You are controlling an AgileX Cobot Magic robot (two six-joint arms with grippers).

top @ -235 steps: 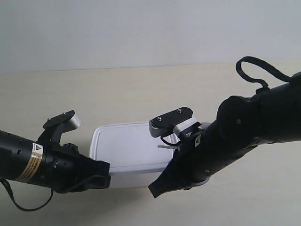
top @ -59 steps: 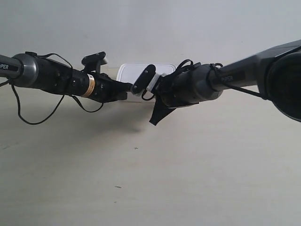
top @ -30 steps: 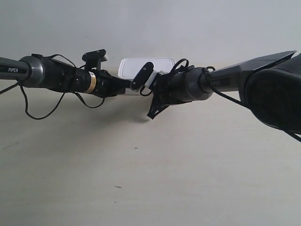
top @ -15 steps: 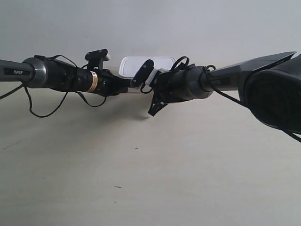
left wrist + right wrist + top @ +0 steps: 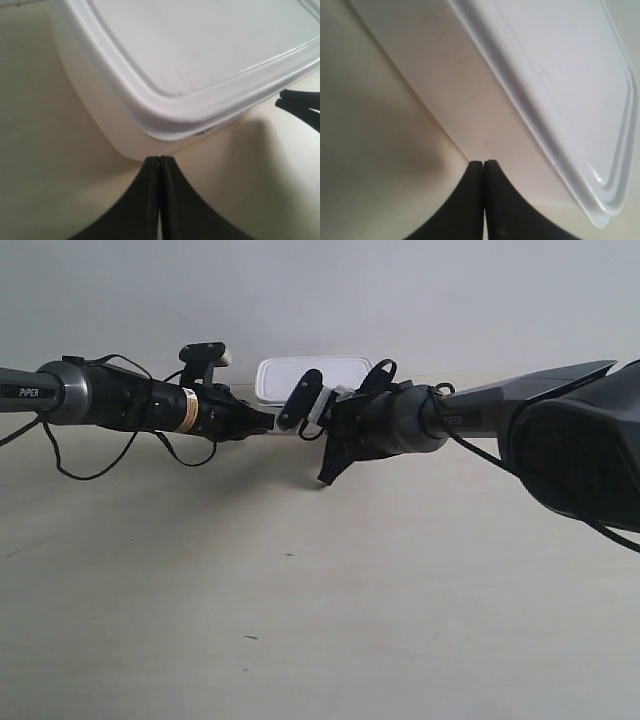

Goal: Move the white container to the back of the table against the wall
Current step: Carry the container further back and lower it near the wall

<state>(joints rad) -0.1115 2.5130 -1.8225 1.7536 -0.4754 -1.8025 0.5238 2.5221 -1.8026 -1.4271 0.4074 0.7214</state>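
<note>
My left gripper (image 5: 159, 161) and right gripper (image 5: 483, 164) (both clenched, empty) must push the white container (image 5: 210, 45) evenly to the wall (image 5: 300, 290).

The only word I can read is "PiPER" (image 5: 22, 393), in small white letters on the grey tube of the arm at the exterior view's left (image 5: 120, 400). The arm at the exterior view's right (image 5: 480, 415) carries white lettering (image 5: 452, 420) too small to read. A yellow sticker (image 5: 189, 409) rings the first arm; its print is illegible.
</note>
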